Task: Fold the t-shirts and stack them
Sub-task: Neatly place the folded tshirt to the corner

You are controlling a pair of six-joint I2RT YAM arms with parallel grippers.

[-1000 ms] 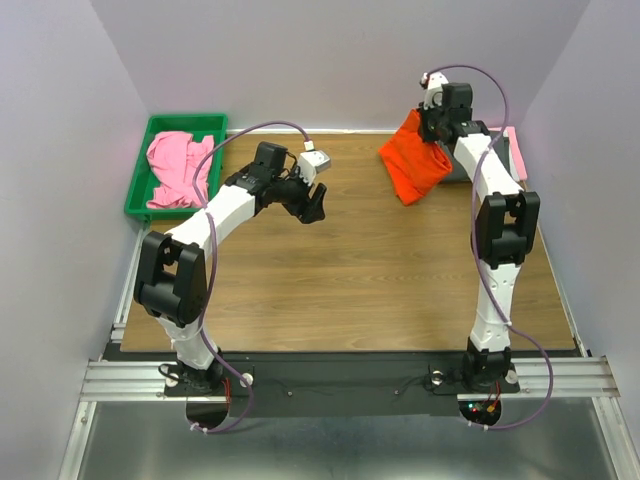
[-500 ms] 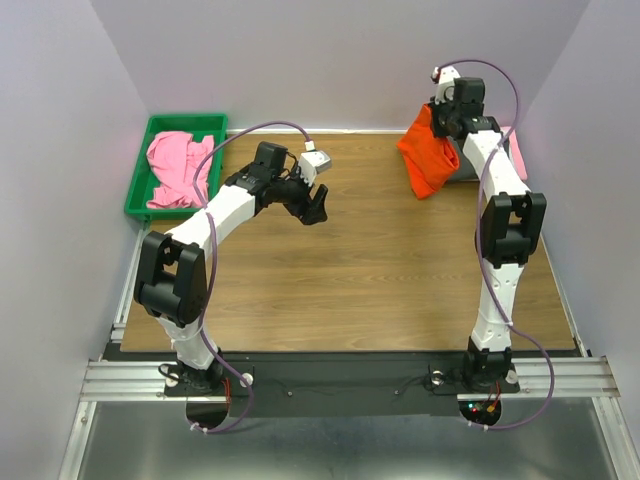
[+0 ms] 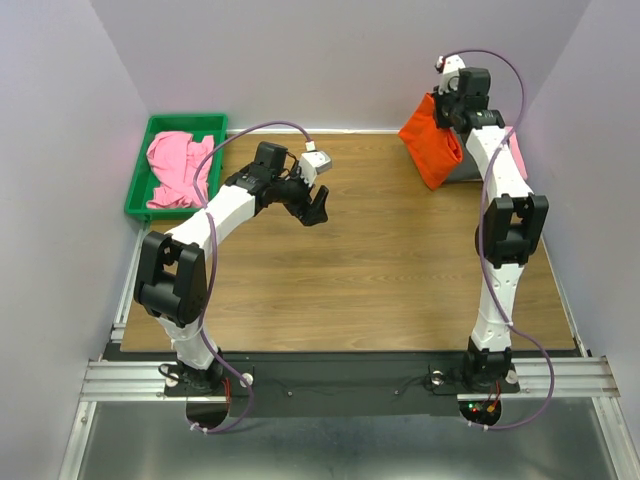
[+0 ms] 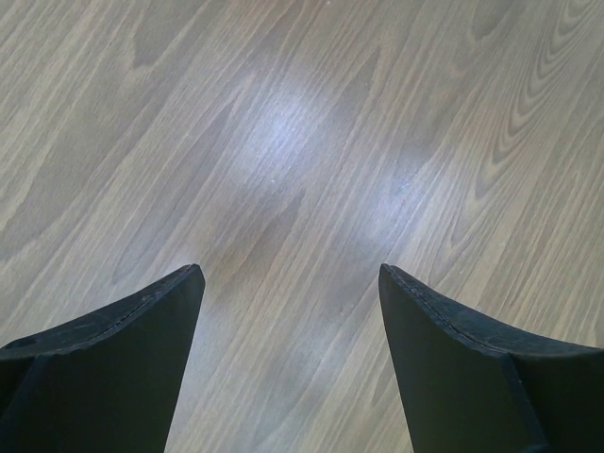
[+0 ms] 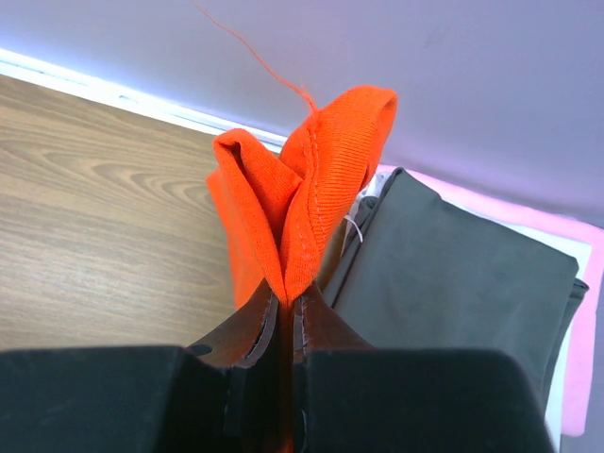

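My right gripper [image 5: 288, 307] is clamped on a fold of the bright orange soft cloth t-shirt [image 5: 283, 208]. The jaws meet with only cloth between them. The orange t-shirt hangs bunched from that grip, lifted above the far right corner of the table. Just beyond it, toward the right edge, a folded dark grey cloth t-shirt [image 5: 453, 274] lies flat on a light pink cloth layer [image 5: 587, 321], whose edge shows past the grey one. I cannot tell whether the hanging orange cloth touches the grey shirt.

My left gripper [image 4: 291, 274] is spread wide and holds nothing. Both fingers hover over bare board, well apart from every shirt. A crumpled light pink t-shirt [image 3: 175, 165] lies in the green plastic tray [image 3: 185, 122] at the far left corner.

The table [image 3: 350, 270] is a brown wood-grain board. An aluminium rail [image 3: 350, 375] along its near edge carries both arm bases. Pale lilac walls [image 3: 330, 50] close it in on the left, far and right sides.

My left arm rises from the near left, bends at the elbow and reaches toward the middle of the far half, with the wrist angled downward. My right arm stands almost straight along the right edge, its gripper raised high in front of the far wall.
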